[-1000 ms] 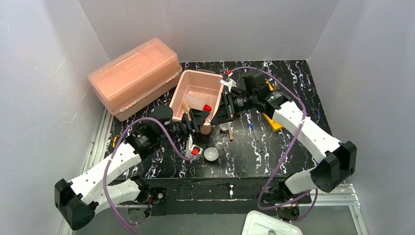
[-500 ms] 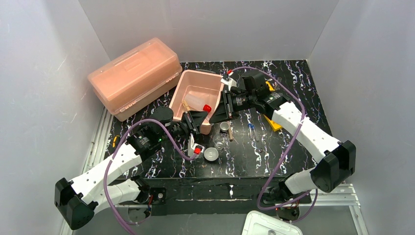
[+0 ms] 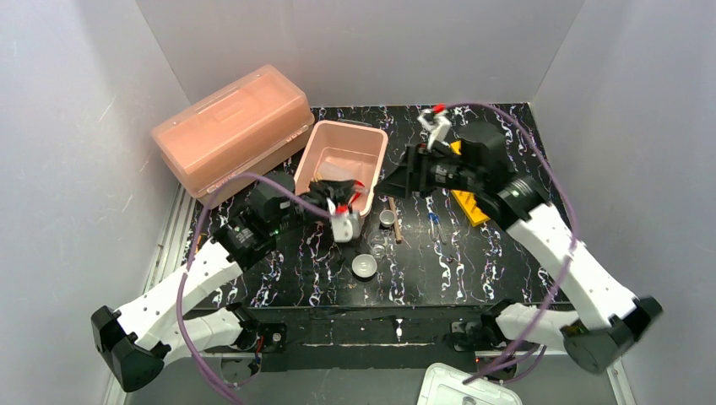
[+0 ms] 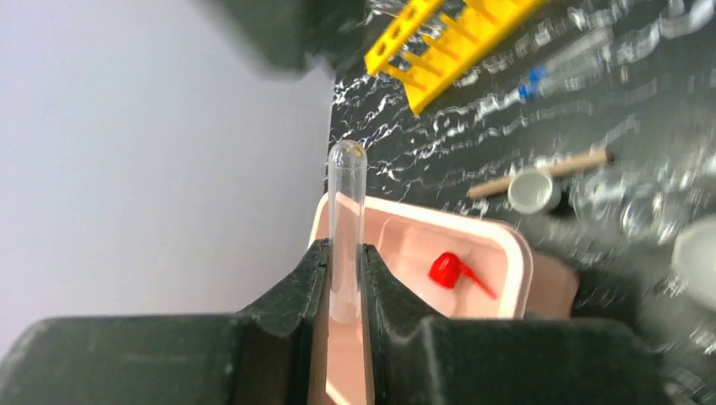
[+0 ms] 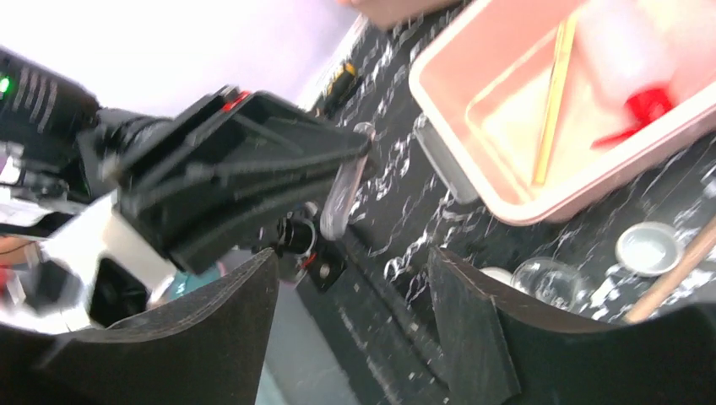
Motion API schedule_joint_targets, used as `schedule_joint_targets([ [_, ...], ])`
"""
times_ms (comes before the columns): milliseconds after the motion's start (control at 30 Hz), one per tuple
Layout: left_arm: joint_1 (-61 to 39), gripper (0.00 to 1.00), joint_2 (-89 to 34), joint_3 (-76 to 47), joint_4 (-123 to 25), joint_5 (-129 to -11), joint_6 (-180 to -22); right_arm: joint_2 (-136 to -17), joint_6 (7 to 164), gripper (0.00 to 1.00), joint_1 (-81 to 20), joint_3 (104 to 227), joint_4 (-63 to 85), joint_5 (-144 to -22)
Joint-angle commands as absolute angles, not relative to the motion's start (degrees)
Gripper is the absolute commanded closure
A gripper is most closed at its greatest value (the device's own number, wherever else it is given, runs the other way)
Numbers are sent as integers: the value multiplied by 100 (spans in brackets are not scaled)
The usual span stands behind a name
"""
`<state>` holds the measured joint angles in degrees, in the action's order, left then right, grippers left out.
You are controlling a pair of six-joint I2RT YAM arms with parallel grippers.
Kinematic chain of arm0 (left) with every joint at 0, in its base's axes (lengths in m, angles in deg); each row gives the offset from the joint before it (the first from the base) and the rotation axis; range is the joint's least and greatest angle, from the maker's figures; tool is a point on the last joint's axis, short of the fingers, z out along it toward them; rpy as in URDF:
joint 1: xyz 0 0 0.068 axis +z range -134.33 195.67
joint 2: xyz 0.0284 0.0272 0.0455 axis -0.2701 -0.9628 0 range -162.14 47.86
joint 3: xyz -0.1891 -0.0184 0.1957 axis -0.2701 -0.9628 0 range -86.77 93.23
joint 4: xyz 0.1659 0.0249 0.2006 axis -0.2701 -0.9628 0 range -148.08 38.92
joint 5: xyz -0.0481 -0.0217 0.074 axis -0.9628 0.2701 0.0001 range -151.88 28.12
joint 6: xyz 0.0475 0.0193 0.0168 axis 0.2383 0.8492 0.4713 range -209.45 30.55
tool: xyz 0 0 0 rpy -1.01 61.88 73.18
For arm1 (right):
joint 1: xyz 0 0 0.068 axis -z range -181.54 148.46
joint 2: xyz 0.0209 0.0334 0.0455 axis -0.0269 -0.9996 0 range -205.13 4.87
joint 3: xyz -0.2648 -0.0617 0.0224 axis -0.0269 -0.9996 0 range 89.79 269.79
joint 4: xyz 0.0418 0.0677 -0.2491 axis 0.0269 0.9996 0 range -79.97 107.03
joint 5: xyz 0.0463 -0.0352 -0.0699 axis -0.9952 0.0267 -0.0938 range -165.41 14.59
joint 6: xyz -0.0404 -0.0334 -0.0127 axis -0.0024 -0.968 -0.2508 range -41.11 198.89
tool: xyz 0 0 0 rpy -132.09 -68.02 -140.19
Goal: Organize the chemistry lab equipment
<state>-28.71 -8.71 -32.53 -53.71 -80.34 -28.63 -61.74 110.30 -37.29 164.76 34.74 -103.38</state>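
Observation:
My left gripper [image 4: 344, 253] is shut on a clear thin tube [image 4: 346, 211], which stands up from between the jaws. In the top view it hangs over the pink tub's [image 3: 377, 160] near corner, left gripper [image 3: 338, 192]. The tub holds a white squeeze bottle with red spout [image 5: 646, 105] and a wooden stick [image 5: 553, 93]. My right gripper [image 5: 350, 278] is open and holds nothing; it faces the tube [image 5: 342, 190] from a short way off, right gripper [image 3: 393, 181]. On the table lie a white dish [image 3: 365, 267], tiny beakers [image 3: 377, 245], a wooden stick [image 3: 393, 221] and a yellow rack [image 3: 469, 209].
A large pink lidded box [image 3: 232, 126] stands at the back left, touching the tub. A pair of tweezers with a blue part [image 3: 432, 221] lies beside the rack. White walls close in the black marbled table [image 3: 507, 253] on three sides.
The right gripper has opened, let go of the tube and drawn back to the right. The left gripper has shut on the tube over the tub's corner.

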Motion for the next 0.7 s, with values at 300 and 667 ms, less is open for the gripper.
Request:
schedule_joint_targets([
  [300,-2880,94,-1322,-1576,-5977,-8282,-8651,-5383,10322,26,-3855,16465,2472,-9712],
  [667,-2883,95,-1311,-1394,-6239,-8000,-9230,-5473,10173,33,-4436,16389,1519,-9292],
])
